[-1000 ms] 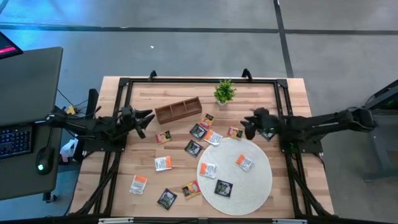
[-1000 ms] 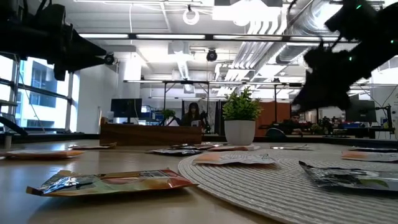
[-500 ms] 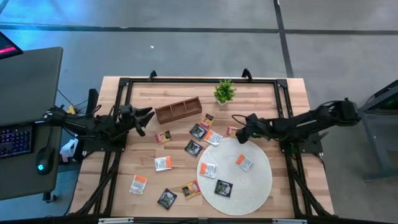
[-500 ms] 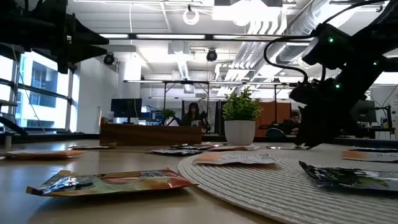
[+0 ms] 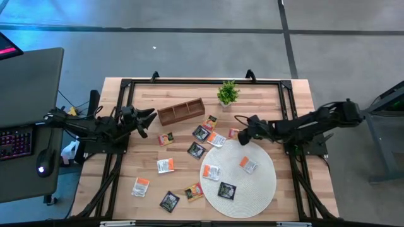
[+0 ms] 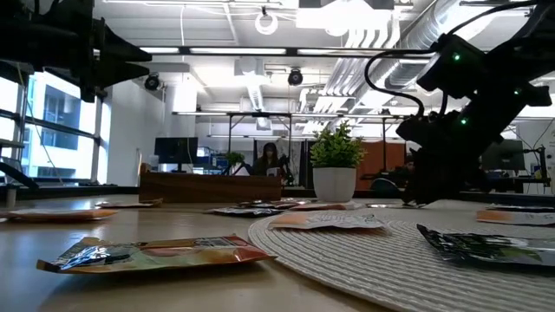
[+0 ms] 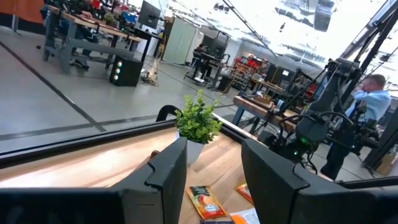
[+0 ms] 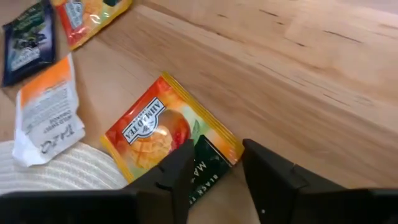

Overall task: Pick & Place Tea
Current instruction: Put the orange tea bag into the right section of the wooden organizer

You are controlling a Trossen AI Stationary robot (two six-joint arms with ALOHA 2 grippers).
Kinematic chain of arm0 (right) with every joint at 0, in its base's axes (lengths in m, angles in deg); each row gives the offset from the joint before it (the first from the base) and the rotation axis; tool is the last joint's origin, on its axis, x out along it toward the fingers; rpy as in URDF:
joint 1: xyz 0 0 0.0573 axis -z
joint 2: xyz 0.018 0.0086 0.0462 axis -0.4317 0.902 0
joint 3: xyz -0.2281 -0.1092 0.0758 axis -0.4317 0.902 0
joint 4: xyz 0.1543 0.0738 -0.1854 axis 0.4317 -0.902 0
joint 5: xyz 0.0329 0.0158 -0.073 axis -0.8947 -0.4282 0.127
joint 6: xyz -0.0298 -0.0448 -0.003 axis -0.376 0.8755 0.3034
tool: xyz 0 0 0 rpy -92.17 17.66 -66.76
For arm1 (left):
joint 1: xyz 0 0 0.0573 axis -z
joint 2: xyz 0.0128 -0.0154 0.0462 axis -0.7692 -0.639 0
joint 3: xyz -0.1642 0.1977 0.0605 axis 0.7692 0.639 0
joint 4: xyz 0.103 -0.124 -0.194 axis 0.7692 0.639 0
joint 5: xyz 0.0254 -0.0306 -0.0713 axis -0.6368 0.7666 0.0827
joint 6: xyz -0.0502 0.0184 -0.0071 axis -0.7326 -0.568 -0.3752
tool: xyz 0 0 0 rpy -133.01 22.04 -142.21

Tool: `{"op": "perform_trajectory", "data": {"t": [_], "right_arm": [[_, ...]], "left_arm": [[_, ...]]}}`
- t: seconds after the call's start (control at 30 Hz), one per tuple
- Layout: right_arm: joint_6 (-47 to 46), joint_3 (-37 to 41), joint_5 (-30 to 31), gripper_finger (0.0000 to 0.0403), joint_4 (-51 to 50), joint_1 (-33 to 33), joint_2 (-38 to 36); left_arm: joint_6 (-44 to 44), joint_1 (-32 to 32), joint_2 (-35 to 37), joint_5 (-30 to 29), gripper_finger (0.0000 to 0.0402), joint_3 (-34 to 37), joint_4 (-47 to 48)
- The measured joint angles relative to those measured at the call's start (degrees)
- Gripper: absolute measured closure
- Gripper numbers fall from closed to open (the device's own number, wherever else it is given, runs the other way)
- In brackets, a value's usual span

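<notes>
1. Right gripper (image 8: 214, 165) low over the pale wooden table (image 5: 278, 195), just beyond the round woven white mat's (image 5: 262, 189) rim; dark fingers (image 8: 177, 171) apart, straddling one corner of a flat square orange-yellow mango tea sachet (image 8: 168, 140), not clamped.
2. Left gripper (image 5: 146, 120) raised near the long brown wooden compartment tray (image 5: 181, 112), fingers apart, holding nothing.
3. Other sachets scattered across table and mat.

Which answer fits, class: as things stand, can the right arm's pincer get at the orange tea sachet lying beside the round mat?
Probably yes. The right pincer sits low, its open fingers straddling a corner of the orange tea sachet, with nothing lying over it.
</notes>
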Motion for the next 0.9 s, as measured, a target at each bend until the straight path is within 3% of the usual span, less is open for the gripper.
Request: {"op": "perform_trajectory", "data": {"t": [0.23,0.5,0.73,0.9], "right_arm": [[8.9,0.2,-1.6,0.0389,4.8,-0.1,0.3],[24.4,-2.1,-0.8,0.0400,19.9,-0.1,0.2],[46.8,-18.3,5.5,0.0401,14.4,1.7,1.2],[63.7,-33.0,-2.3,0.0402,7.7,6.4,9.9]], "left_arm": [[0.0,0.0,0.0,-1.3,0.0250,0.0,0.0],[0.0,0.0,0.0,-1.6,0.0250,0.0,-0.4],[0.0,0.0,0.0,-1.6,0.0250,0.0,-0.6],[0.6,0.0,0.0,-1.7,0.0250,0.0,-0.4]]}}
